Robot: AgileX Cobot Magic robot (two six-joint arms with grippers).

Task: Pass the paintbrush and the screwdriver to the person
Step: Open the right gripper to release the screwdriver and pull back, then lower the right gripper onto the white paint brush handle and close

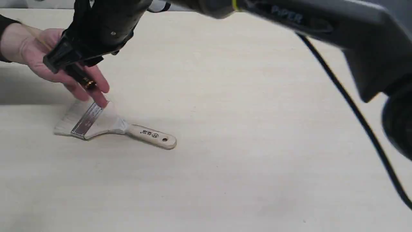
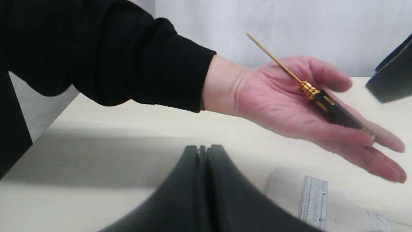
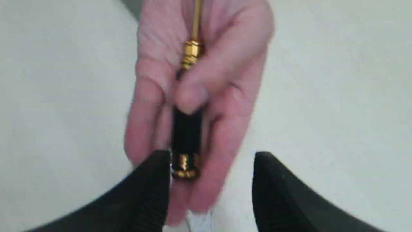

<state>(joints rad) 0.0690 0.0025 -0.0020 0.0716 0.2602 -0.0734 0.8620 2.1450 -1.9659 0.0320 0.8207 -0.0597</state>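
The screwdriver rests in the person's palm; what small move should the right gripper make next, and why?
Probably draw the right gripper back from the hand. Its jaws stand apart, the screwdriver lies in the palm, and the paintbrush still lies on the table.

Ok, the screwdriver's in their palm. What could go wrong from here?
1. The right gripper is open, but one jaw sits right beside the screwdriver end. Pulling back crookedly could drag it off the person's hand.
2. The paintbrush lies on the table partly under that hand, so going for it now risks bumping it.
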